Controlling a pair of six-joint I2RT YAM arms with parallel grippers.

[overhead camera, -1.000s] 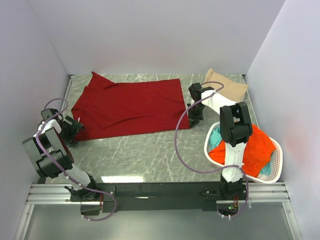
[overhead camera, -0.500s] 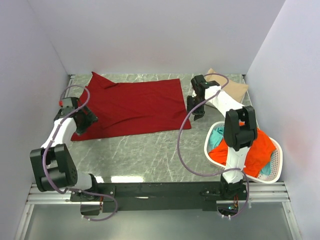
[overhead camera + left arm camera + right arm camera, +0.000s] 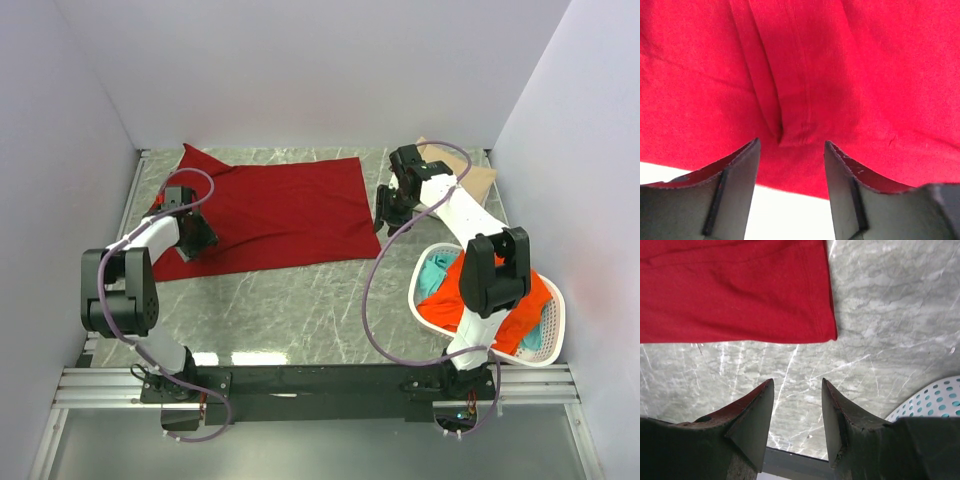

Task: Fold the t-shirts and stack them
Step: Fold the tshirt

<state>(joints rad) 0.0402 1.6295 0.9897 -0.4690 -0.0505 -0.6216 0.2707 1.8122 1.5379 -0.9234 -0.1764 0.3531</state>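
The dark red t-shirt (image 3: 270, 210) lies spread flat on the marble table at the back. My left gripper (image 3: 203, 240) is open over its left part, a fold of red cloth (image 3: 790, 115) just ahead of the jaws. My right gripper (image 3: 384, 214) is open above bare table just off the shirt's right corner (image 3: 827, 332). A folded tan t-shirt (image 3: 470, 172) lies at the back right, partly hidden by the right arm. An orange-red t-shirt (image 3: 510, 300) and a teal one (image 3: 432, 275) lie in the basket.
A white oval laundry basket (image 3: 553, 330) stands at the front right beside the right arm; its perforated rim also shows in the right wrist view (image 3: 935, 400). White walls close in the table on three sides.
My left gripper has moved from the shirt's left edge inward and back, onto the cloth. My right gripper has moved up, off the shirt's right corner.
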